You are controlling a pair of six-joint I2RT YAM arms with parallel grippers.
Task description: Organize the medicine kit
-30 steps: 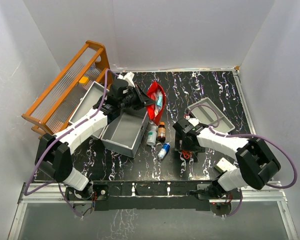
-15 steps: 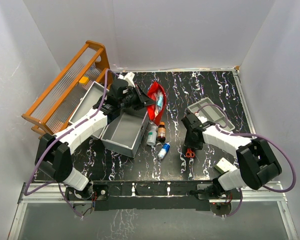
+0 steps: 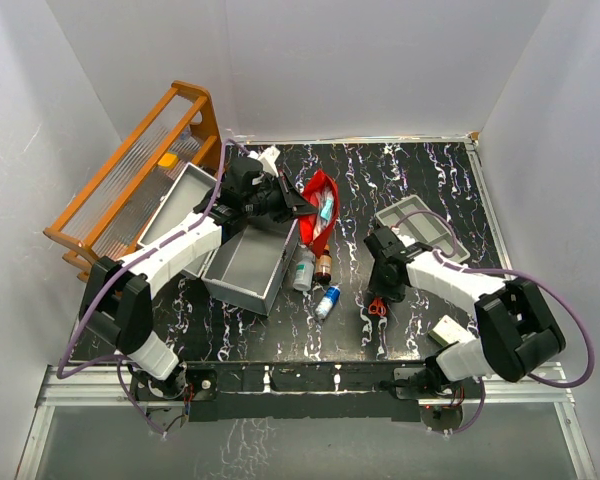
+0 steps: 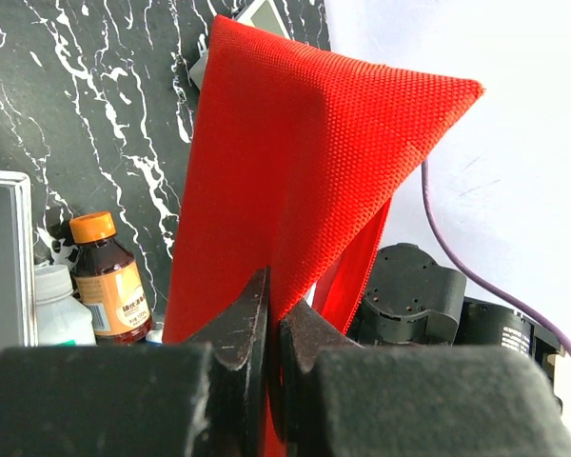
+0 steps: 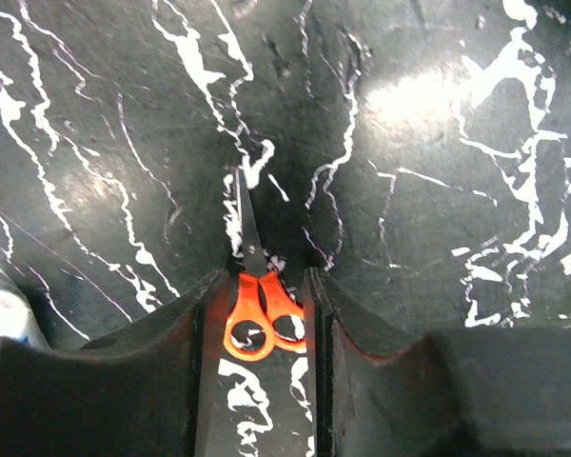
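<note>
The medicine kit (image 3: 245,262) sits open on the bench (image 3: 420,170), left of centre, with its mouth upward. Its lid is swung out to the left, beside the orange rack (image 3: 130,180), and its long axis runs from near-left to far-right. I count one kit, one red pouch (image 4: 305,171), three bottles (image 3: 303,270) just beside the kit's right wall, one pair of scissors (image 5: 262,309) and one divided tray (image 3: 405,212). My left fingers (image 4: 240,333) are pinched together on the pouch's fabric, near the kit's far right corner. My right fingers (image 5: 186,362) flank the scissors' orange handles; I cannot tell whether they press.
</note>
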